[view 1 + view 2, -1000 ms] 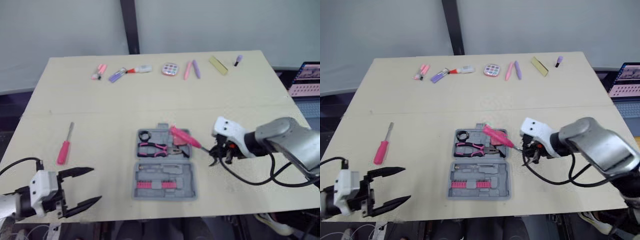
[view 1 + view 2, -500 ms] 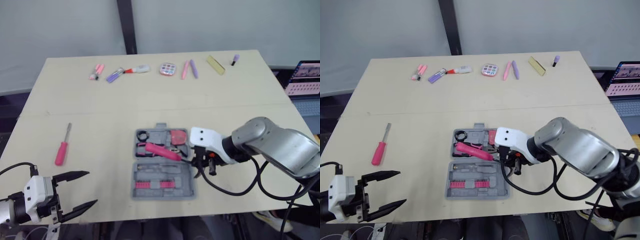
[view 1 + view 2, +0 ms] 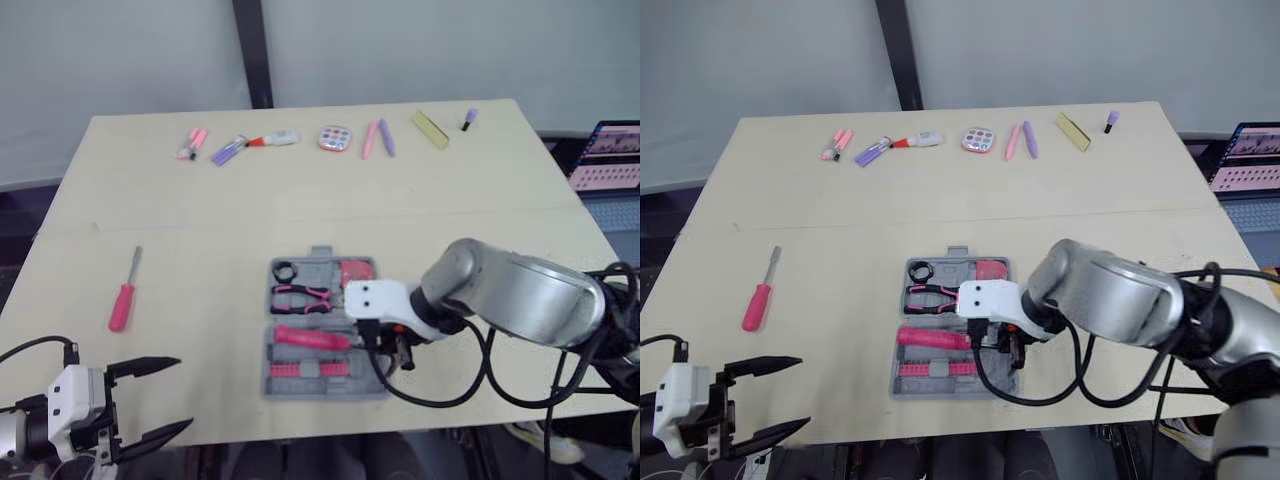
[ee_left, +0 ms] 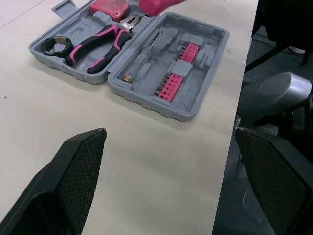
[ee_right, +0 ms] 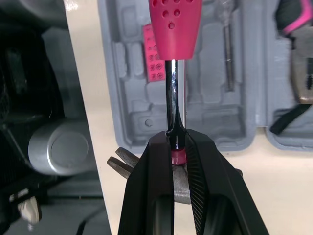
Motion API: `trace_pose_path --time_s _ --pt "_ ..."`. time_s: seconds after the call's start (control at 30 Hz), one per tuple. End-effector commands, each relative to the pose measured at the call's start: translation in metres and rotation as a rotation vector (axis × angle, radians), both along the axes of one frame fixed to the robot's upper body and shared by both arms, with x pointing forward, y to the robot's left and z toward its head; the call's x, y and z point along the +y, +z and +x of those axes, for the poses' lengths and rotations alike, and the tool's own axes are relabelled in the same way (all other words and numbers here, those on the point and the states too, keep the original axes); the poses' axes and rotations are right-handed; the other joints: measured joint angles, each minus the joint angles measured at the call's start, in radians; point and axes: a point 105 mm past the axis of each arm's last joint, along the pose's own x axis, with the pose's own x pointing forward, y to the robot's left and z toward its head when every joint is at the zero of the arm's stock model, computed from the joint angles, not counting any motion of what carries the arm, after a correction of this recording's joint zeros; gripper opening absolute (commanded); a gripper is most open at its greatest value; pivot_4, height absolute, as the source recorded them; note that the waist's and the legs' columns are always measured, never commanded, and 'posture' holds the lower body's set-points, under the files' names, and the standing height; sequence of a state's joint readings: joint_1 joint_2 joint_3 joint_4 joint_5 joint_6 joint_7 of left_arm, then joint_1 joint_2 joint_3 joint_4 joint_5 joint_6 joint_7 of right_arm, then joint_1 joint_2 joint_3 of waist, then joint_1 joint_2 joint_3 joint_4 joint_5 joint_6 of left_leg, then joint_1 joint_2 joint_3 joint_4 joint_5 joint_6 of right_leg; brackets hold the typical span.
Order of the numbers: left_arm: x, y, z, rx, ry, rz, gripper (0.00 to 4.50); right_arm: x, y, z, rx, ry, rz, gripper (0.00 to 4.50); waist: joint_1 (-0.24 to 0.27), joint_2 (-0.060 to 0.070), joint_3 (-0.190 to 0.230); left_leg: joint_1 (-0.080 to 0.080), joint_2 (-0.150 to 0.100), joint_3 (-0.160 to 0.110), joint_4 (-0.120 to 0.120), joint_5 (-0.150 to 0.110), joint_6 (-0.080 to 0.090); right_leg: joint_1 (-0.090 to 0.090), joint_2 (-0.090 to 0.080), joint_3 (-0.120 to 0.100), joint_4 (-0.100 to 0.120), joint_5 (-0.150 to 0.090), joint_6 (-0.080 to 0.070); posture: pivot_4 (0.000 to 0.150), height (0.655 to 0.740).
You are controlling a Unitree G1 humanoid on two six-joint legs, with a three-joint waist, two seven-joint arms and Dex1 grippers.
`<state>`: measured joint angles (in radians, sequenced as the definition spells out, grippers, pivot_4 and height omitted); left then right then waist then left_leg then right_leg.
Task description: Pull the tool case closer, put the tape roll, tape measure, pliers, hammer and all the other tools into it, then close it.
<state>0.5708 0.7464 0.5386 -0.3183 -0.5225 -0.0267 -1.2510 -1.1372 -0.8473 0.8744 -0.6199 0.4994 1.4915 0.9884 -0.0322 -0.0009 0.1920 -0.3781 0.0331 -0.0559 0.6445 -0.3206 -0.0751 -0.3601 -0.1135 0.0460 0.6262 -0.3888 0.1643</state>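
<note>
Tool case [image 3: 300,386]: grey, lying open and flat on the table [image 3: 200,220], near the front edge and a little right of centre; its two halves sit one behind the other.
Far half of the case: holds the black tape roll [image 3: 287,271] in the left corner, the pink-handled pliers [image 3: 305,297] just in front of it, and the red tape measure [image 3: 355,272] in the right corner.
Near half of the case: carries a row of pink bit holders [image 4: 178,73] and a thin metal bit lying in a groove.
Right gripper [image 5: 173,139]: its two black fingers are clamped on the hammer's metal shaft, right beside the head, at the right edge of the case's near half.
Hammer [image 3: 312,337]: the pink handle points to the robot's left across the near half, above the bit holders; whether it touches the case cannot be told.
Left gripper [image 3: 182,392]: fingers spread wide with nothing between them, at the table's front left corner, well apart from the case.
Screwdriver [image 3: 123,303]: pink handle, lying on the table's left side, outside the case and apart from both grippers.
Back edge of the table: a row of small items, among them pink markers [image 3: 190,143], a round palette [image 3: 333,138] and a yellow strip [image 3: 432,128].
Laptop [image 3: 608,155]: open, beyond the table's right edge.
</note>
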Motion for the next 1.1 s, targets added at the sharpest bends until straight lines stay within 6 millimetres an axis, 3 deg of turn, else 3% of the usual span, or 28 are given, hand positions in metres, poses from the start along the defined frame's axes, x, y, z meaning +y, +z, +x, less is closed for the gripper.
trace_pose_path --time_s 0.03,0.47,1.1 --pt "-0.005 0.000 -0.006 0.011 -0.026 0.015 4.50 0.005 0.000 -0.002 -0.001 0.022 -0.043 0.05 0.000 0.000 0.000 0.000 0.000 0.000 0.000 0.000 0.000 0.000 0.000 0.000 0.000 0.000 0.000 0.150 0.7400" --pt "-0.023 0.004 -0.009 0.018 -0.058 0.009 4.50 0.021 -0.027 0.004 -0.021 0.009 -0.126 0.05 -0.003 0.000 0.000 0.000 0.000 0.000 0.000 0.000 0.000 -0.001 0.000 0.000 0.001 0.000 0.000 0.150 0.7400" --pt "-0.032 0.001 -0.011 0.008 -0.067 0.012 4.50 0.029 -0.034 0.016 -0.053 -0.031 -0.185 0.05 -0.019 0.000 0.000 0.000 0.000 0.000 0.000 0.000 0.000 -0.001 0.000 -0.001 0.002 0.000 0.000 0.150 0.7400"
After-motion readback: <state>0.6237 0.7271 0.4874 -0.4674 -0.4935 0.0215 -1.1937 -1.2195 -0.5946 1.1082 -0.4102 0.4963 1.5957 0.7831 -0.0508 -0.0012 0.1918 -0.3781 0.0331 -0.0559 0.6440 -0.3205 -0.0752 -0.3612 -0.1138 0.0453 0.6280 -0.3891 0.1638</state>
